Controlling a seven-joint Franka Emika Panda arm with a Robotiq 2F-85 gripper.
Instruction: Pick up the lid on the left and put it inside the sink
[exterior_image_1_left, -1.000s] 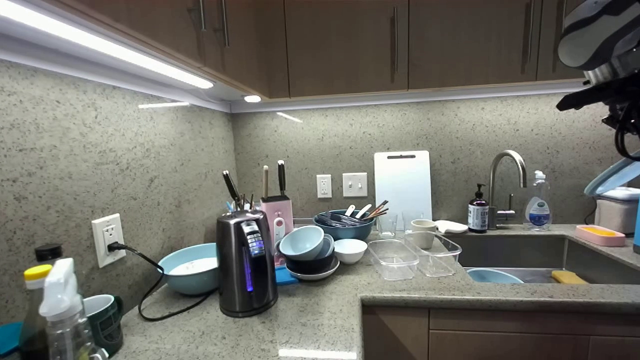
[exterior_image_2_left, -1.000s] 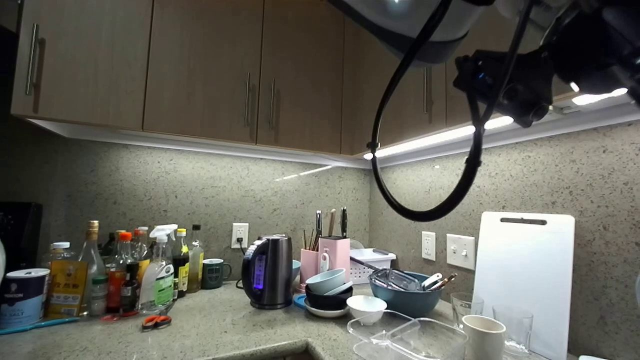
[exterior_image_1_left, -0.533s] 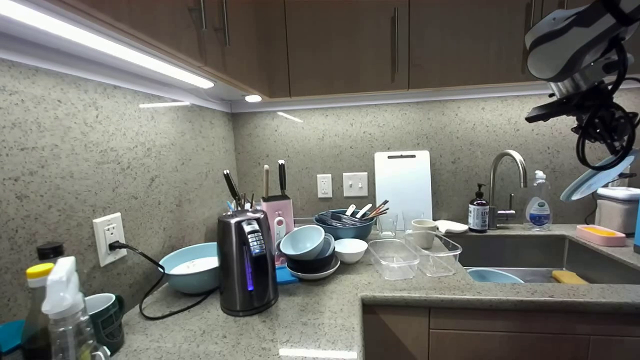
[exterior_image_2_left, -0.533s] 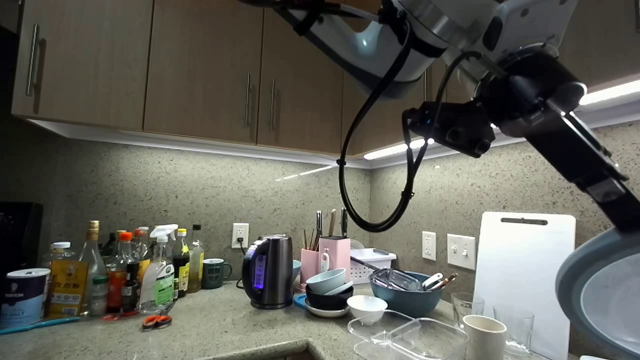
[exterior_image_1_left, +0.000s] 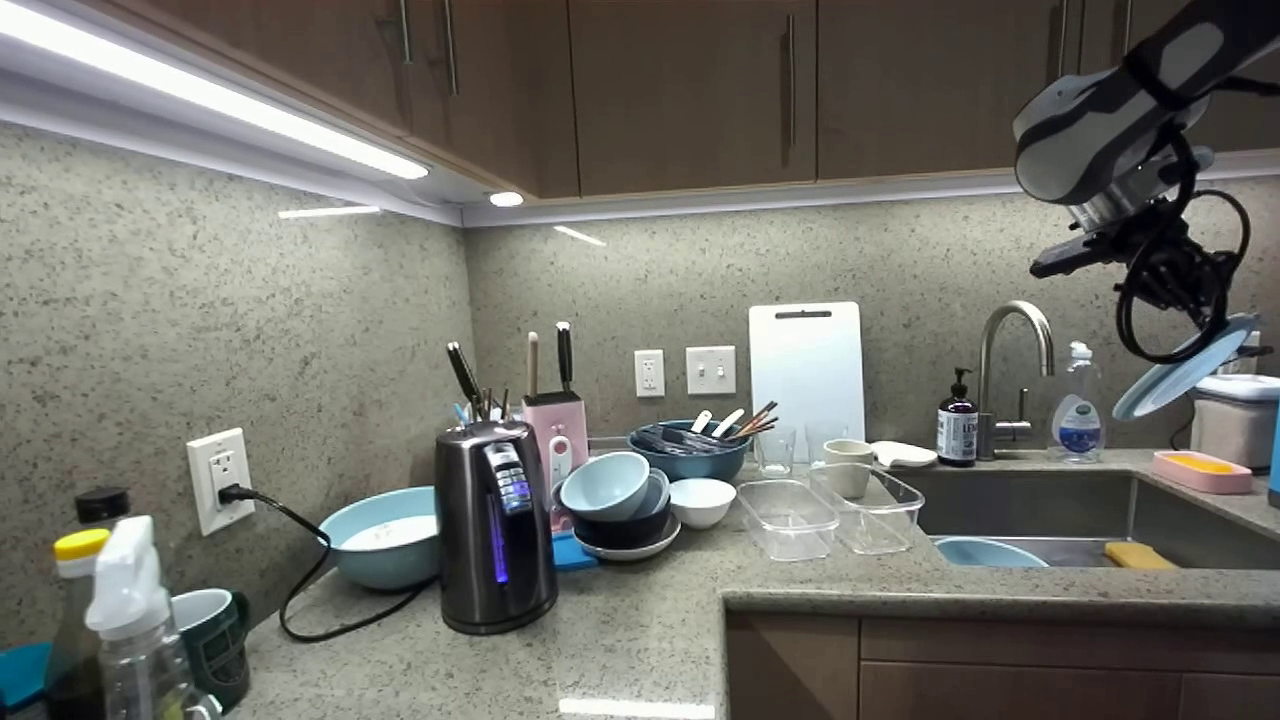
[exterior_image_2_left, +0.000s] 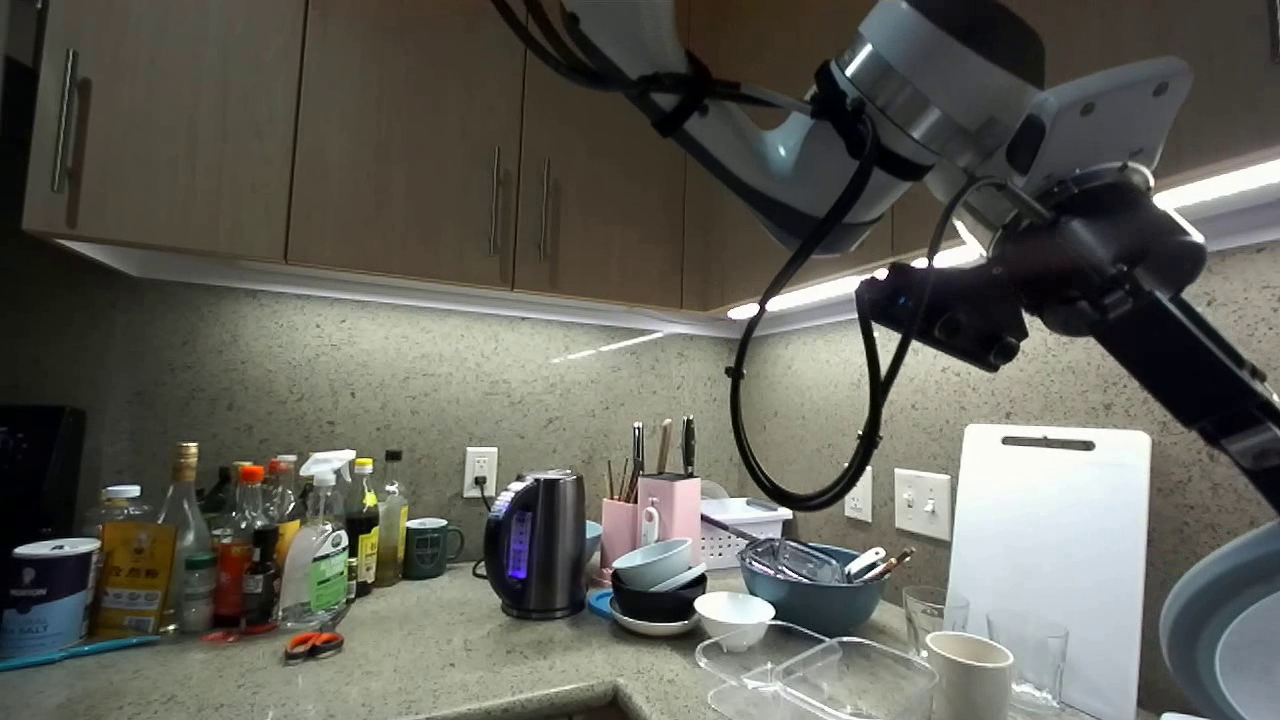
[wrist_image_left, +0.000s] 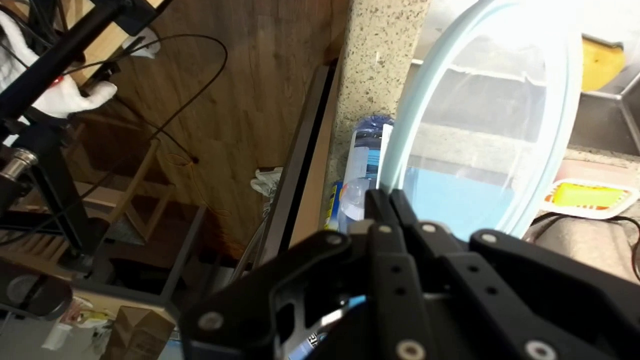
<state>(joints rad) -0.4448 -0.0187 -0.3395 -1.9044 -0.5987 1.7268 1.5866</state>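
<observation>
Left, on the table (exterior_image_1_left: 640, 630): kettle (exterior_image_1_left: 495, 530), then bowl stack (exterior_image_1_left: 612, 500), then clear containers (exterior_image_1_left: 788, 525). Judged no part of the job.

Next right, in an exterior view: the sink (exterior_image_1_left: 1050, 500). A light-blue round-edged thing (exterior_image_1_left: 990, 551) sits low at its left; yellow sponge (exterior_image_1_left: 1140, 555) to the right of that. The lid (exterior_image_1_left: 1183, 372) is not inside; placing undone.

Farther right, higher: that lid in mid-air, tilted, left edge lower. Wrist view has the tool (wrist_image_left: 390, 192) with jaws all but together, the rim pinched between them, nothing else held. Sink shows through the lid's clear middle, yellow sponge just beside its outline there. Squarely above the sink or not: cannot tell.

Right end: pink soap dish (exterior_image_1_left: 1200, 474) and pale-lidded bin (exterior_image_1_left: 1238, 420), on the table beside the sink.

Progress, my judgement: pick-up done, carry unfinished, somewhere past halfway. Remaining: line up over the sink, lower, let go, back off. "On the left" cannot be checked here; this lid taken as the one meant.
</observation>
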